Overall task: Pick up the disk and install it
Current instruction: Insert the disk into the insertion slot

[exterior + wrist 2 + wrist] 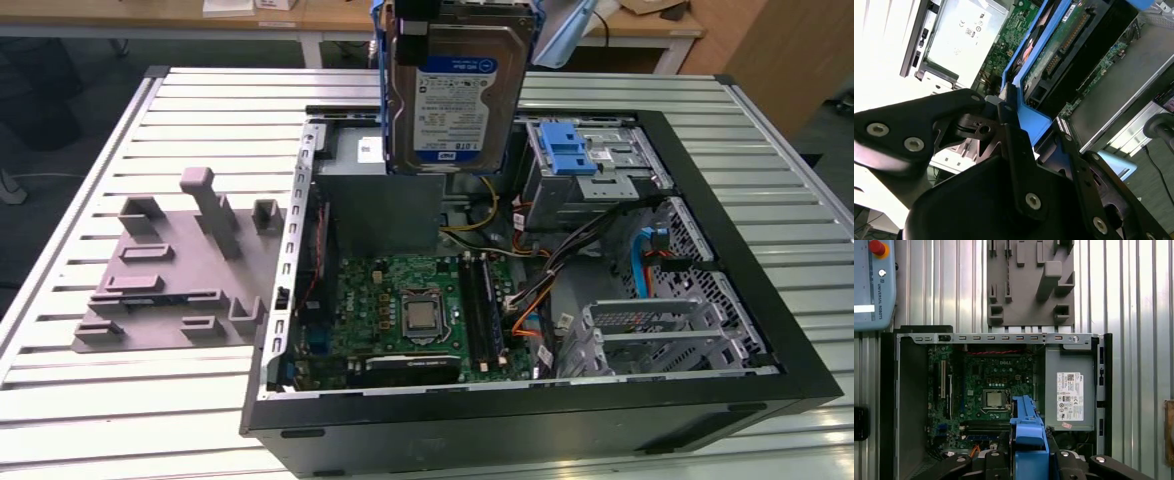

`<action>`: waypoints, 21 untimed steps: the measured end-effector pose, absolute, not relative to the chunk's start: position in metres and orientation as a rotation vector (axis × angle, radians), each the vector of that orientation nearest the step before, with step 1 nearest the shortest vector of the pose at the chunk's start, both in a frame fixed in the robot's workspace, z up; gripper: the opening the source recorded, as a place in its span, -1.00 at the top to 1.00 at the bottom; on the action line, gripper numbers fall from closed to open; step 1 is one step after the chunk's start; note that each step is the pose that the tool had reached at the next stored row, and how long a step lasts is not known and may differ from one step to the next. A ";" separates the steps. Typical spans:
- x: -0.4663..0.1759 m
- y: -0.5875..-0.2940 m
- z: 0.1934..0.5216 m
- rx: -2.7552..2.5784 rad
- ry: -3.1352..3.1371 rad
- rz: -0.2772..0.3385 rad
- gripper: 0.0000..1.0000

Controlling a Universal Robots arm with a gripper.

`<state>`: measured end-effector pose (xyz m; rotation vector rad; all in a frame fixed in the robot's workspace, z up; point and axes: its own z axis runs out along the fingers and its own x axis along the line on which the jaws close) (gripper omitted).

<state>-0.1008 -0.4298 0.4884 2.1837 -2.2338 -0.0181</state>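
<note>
Black two-finger hand (1026, 122) clenched on blue plastic carrier frame (1029, 432) of flat silver-metal disk (454, 90) with white-and-blue label; fingers (1006, 115) press frame from both sides. Disk upright, raised above open black computer case (747, 330), clear of it. Inside case: green motherboard (400, 300), grey metal box (1069, 390) with white sticker. Case lies on ribbed metal desk (80, 400).
</note>
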 end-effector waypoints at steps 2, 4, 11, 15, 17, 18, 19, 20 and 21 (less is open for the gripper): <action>-0.101 -0.430 0.488 2.184 -2.234 -0.018 0.27; -0.101 -0.430 0.488 2.184 -2.234 -0.018 0.27; -0.101 -0.430 0.488 2.184 -2.234 -0.018 0.27; -0.101 -0.431 0.488 2.184 -2.234 -0.018 0.27; -0.101 -0.432 0.488 2.184 -2.234 -0.018 0.27; -0.101 -0.432 0.488 2.184 -2.234 -0.018 0.27; -0.101 -0.432 0.488 2.184 -2.234 -0.018 0.27; -0.101 -0.433 0.488 2.184 -2.234 -0.018 0.27; -0.101 -0.433 0.488 2.184 -2.234 -0.018 0.27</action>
